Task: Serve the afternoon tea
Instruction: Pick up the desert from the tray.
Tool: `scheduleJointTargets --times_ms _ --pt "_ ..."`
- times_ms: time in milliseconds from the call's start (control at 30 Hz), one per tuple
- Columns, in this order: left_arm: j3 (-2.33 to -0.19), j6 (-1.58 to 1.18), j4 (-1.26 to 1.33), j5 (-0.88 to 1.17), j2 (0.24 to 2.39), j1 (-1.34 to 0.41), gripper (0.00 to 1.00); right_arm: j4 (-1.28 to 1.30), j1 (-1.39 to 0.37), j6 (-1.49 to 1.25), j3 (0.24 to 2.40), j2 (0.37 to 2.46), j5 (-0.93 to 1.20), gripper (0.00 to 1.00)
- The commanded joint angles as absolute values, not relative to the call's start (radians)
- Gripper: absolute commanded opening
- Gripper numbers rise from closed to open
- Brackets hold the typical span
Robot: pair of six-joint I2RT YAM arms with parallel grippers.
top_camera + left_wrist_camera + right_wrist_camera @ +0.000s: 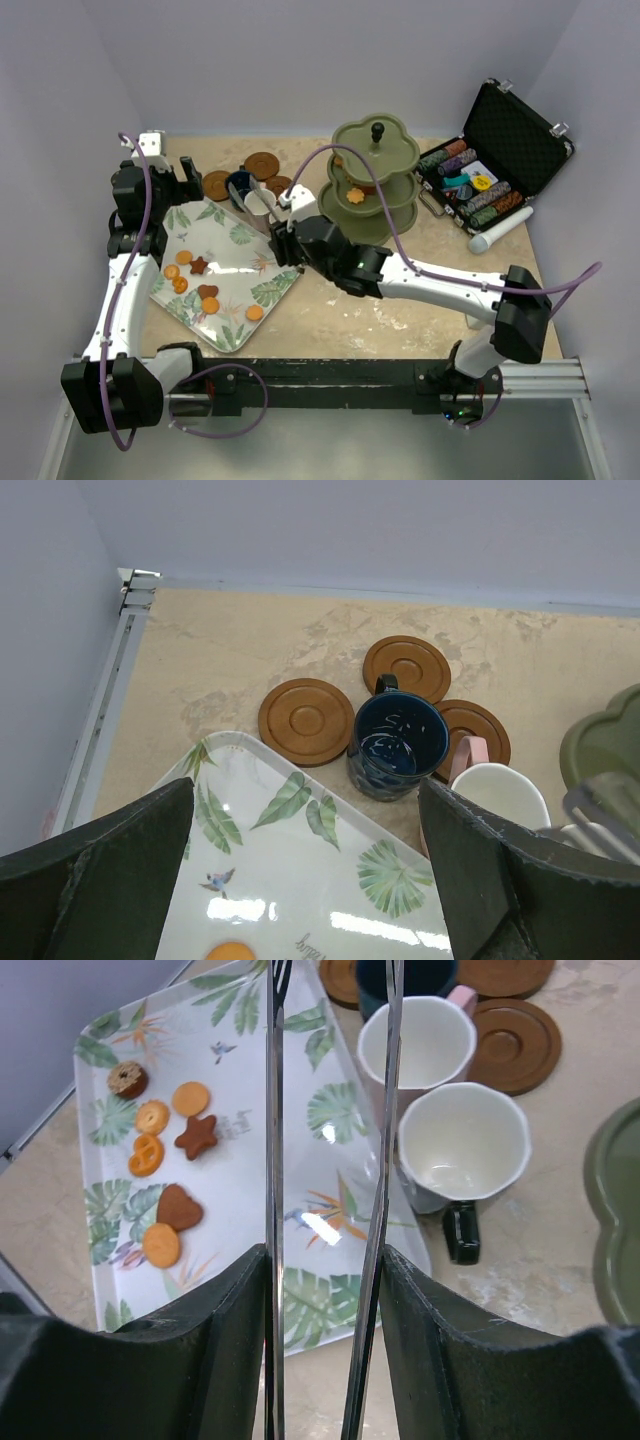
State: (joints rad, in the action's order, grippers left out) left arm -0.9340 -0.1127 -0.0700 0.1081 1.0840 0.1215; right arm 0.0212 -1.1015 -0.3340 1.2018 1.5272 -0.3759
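Note:
Several orange and brown biscuits (165, 1150) lie on the left half of the leaf-patterned tray (230, 1200). My right gripper (325, 1340) is shut on metal tongs (275, 1160), whose two blades reach out over the tray beside the pinkish-white cup (415, 1045) and the cream cup (462, 1150). The navy cup (398, 745) stands among three brown saucers (306, 720). My left gripper (305, 880) hangs open over the tray's far corner, holding nothing. The olive-green stand (375, 180) carries a star biscuit (355, 197) on a lower tier.
An open black case of poker chips (490, 165) sits at the back right, with a white cylinder (500, 232) lying in front of it. Walls close in on the left, right and far sides of the table.

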Motion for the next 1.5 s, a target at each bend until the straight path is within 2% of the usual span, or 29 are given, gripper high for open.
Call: scheduleJointTargets --times_ms 0,233,833,1467 --pt "-0.927 -0.123 -0.035 0.112 1.072 0.115 0.99 -0.003 -1.169 -0.311 1.281 1.569 -0.429 0.49" --pt "-0.925 -0.123 -0.034 0.107 1.077 0.115 0.98 -0.012 -1.241 -0.299 1.328 1.672 -0.42 0.5" --pt "-0.922 -0.129 -0.031 0.103 1.088 0.115 0.98 -0.038 -1.282 -0.229 1.394 1.896 -0.258 0.52" --pt "-0.925 -0.129 -0.034 0.109 1.091 0.115 0.98 -0.002 -1.287 -0.207 1.445 1.977 -0.259 0.54"
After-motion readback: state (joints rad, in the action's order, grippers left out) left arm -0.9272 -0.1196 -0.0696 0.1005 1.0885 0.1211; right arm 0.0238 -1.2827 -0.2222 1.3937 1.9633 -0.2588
